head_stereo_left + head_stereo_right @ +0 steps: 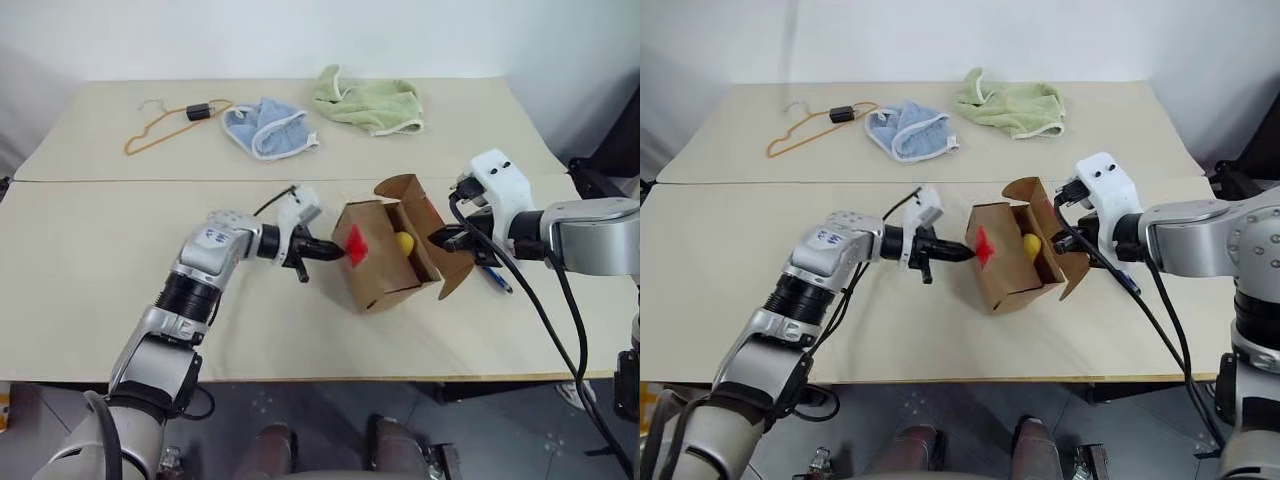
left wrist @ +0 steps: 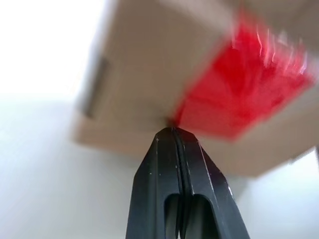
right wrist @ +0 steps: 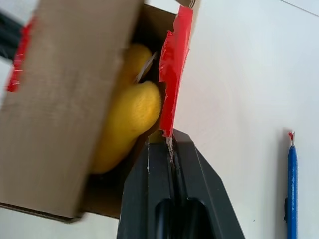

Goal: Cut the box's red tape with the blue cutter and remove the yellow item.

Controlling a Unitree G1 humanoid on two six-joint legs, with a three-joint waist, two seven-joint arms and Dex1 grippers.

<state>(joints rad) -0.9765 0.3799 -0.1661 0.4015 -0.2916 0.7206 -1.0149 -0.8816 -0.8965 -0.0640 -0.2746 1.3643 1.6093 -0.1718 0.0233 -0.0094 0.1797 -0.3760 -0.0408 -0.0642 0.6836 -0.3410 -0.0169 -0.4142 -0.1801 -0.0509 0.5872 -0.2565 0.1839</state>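
On the table (image 1: 90,300), the box (image 1: 385,262) — between both end effectors — holds the yellow item (image 1: 404,242).

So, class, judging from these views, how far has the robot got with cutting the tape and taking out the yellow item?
Done: the red tape is cut, the box stands open, and the blue cutter lies on the table. In hand: the left gripper, shut, presses the box's taped side; the right gripper is shut on the lid's edge. Left: the yellow item is inside.
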